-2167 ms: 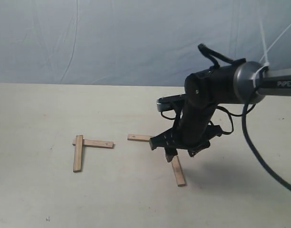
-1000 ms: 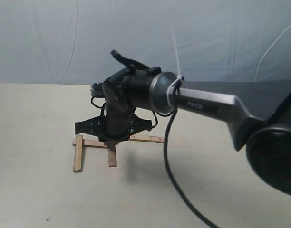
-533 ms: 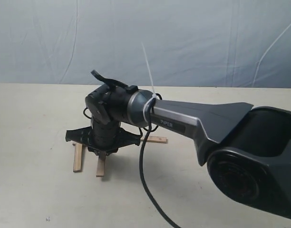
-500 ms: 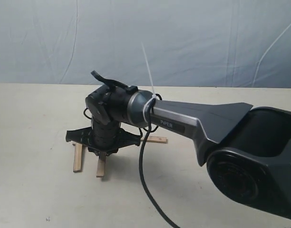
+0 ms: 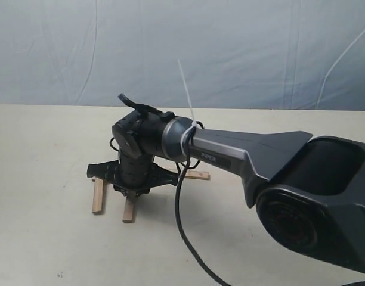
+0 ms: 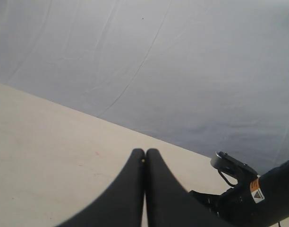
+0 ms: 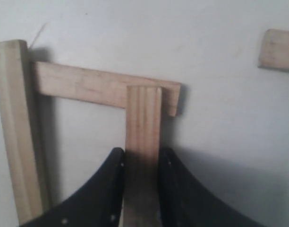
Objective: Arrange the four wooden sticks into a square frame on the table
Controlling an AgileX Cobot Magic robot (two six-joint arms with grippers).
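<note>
My right gripper [image 7: 140, 157] is shut on one wooden stick [image 7: 143, 118], whose far end overlaps one end of a crosswise stick [image 7: 88, 86]. That crosswise stick meets a third stick [image 7: 12, 127] at its other end, so the three form a U. One end of the fourth stick [image 7: 278, 49] shows apart from them. In the exterior view the right gripper [image 5: 132, 192] reaches across to the left and holds its stick [image 5: 129, 210] beside the third stick [image 5: 98, 195]. The fourth stick [image 5: 198, 176] lies behind the arm. My left gripper [image 6: 145, 152] is shut on nothing above the table [image 6: 40, 142].
The right arm's black body [image 5: 242, 152] stretches across the table [image 5: 45, 250] from the right and hides the crosswise stick in the exterior view. A grey-blue cloth backdrop [image 5: 170, 47] stands behind the table's far edge.
The right arm has carried its stick from the right side over to the two joined sticks on the left. In the last half second it shifted slightly rightward.
</note>
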